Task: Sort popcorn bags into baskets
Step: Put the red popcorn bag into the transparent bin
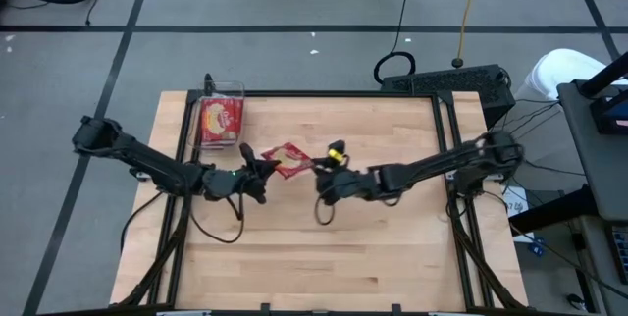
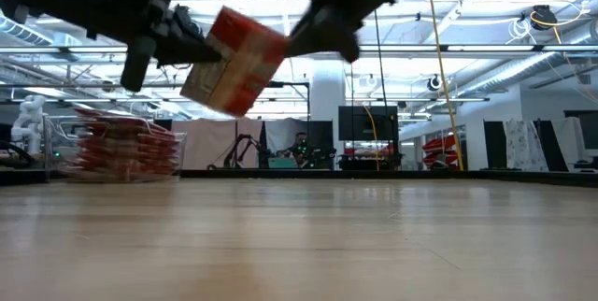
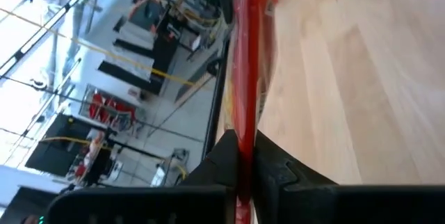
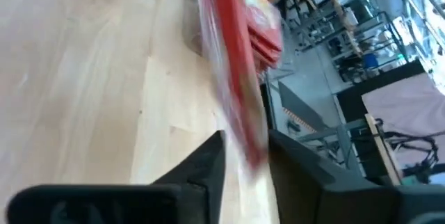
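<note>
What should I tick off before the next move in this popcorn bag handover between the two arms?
1. Left gripper shut on the popcorn bag: ok, the fingers pinch the bag's edge.
2. Right gripper released: cannot tell, the bag's edge sits between its fingers with some gap showing.
3. Bag clear of the table: ok, the low view shows it in the air.
4. Clear bin at the table's far left corner: ok, it already holds packets.
5. Room left in the bin: cannot tell.
</note>
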`<state>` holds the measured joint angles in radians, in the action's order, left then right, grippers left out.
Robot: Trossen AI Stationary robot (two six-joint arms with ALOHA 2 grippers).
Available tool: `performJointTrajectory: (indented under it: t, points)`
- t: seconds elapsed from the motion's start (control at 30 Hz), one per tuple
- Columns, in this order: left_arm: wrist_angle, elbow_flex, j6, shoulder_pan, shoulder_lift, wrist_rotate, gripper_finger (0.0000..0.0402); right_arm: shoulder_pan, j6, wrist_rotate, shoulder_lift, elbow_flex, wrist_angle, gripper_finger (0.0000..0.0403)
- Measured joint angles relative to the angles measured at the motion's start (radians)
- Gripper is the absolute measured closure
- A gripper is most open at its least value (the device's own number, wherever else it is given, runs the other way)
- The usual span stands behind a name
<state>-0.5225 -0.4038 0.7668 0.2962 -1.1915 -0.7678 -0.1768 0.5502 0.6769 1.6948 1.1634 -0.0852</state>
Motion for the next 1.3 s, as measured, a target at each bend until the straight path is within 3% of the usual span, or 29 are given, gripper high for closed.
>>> performJointTrajectory:
  t: [0.17,0.3,0.43,0.63,0.87,1.0,1.2,1.3]
  points:
    - [0.004,0.0,-0.005,0.0,0.103,0.088,0.0374,0.001,-0.05,-0.014,-0.18,-0.202,-0.121,0.026]
    - [-0.03,0.0,-0.02,-0.008,0.154,0.244,0.0388,0.012,-0.068,-0.151,-0.271,-0.391,-0.385,0.0223]
    - [-0.104,0.0,-0.041,-0.036,0.157,0.364,0.0386,0.031,-0.04,-0.295,-0.261,-0.498,-0.697,0.0197]
    - [-0.264,0.0,-0.047,-0.083,0.124,0.485,0.0373,0.106,-0.046,-0.491,-0.163,-0.48,-0.878,0.0184]
    - [-0.298,0.0,-0.07,-0.108,0.112,0.558,0.0387,0.16,-0.04,-0.535,-0.06,-0.368,-0.904,0.0185]
    - [-0.301,0.0,-0.068,-0.105,0.112,0.559,0.0372,0.165,-0.043,-0.598,-0.004,-0.317,-0.884,0.0221]
    - [-0.297,0.0,-0.071,-0.104,0.113,0.554,0.0371,0.159,-0.051,-0.601,-0.006,-0.305,-0.854,0.0352]
    - [-0.293,0.0,-0.127,-0.08,0.113,0.441,0.0356,0.158,-0.058,-0.596,-0.034,-0.305,-0.795,0.0387]
